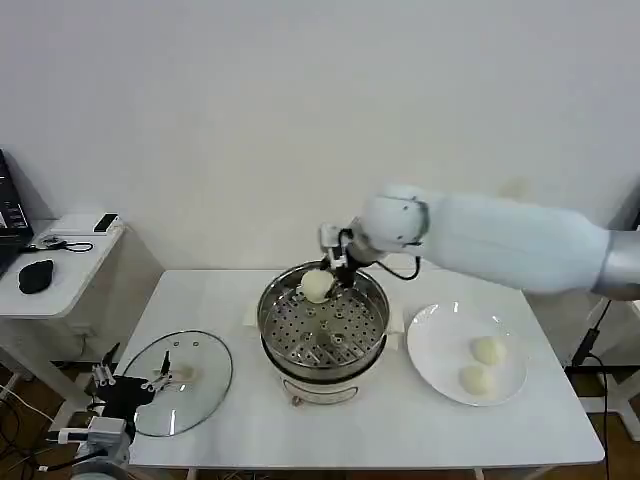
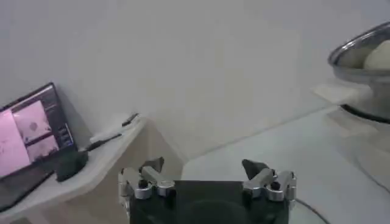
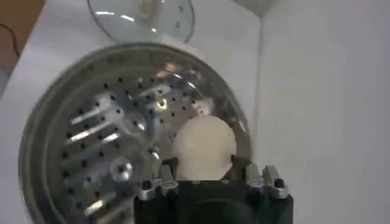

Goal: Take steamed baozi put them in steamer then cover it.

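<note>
Cream-white baozi (image 1: 316, 285) pinched in right tool (image 1: 330, 272) over steamer (image 1: 322, 325), at its 12 o'clock rim.
In the right wrist view the bun (image 3: 204, 146) sits between the fingers above the perforated tray. Two more baozi (image 1: 481, 364) lie on white plate (image 1: 437, 345), 3 o'clock of steamer. Left tool (image 1: 125, 385) spread open over glass lid (image 1: 200, 372), 9 o'clock, on white surface (image 1: 400, 430).

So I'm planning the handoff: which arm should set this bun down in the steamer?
The right. Its hand already holds a baozi over the steamer; the left hand sits by the glass lid.
</note>
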Robot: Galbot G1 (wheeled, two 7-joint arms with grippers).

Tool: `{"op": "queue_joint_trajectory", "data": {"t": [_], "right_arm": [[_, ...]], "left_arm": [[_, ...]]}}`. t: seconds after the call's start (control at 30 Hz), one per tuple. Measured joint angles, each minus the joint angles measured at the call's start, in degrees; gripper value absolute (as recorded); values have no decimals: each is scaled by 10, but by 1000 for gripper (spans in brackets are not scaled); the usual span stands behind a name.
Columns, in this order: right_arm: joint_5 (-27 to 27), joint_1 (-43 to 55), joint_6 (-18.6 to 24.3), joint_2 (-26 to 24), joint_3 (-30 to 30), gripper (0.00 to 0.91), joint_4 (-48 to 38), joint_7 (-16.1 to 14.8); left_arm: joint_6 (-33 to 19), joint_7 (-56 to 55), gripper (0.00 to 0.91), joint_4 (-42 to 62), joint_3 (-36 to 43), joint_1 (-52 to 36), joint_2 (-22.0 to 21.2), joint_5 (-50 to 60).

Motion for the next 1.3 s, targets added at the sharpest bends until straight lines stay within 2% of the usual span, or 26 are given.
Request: {"op": "queue_joint_trajectory", "data": {"t": [0.3,0.8,0.83,0.9,1.3], "right_arm": [[16,-47,-33,45,0,625,-25,22],[18,-81,-52,84,10,625,-51,41],[18,-81,-53,86,11,635,-52,42],[19,-81,-54,88,13,907,-53,42],[10,-70,-57,75,10,907,-38,30]], "left_arm": [[-2,0,907,-2,-4,0,-3,2],[-6,-1,907,8,-6,-1,-1,7],[-6,-1,907,8,-6,-1,-1,7],[-6,-1,907,8,-6,-1,-1,7],[-6,-1,907,5,-4,1,-5,8]]}}
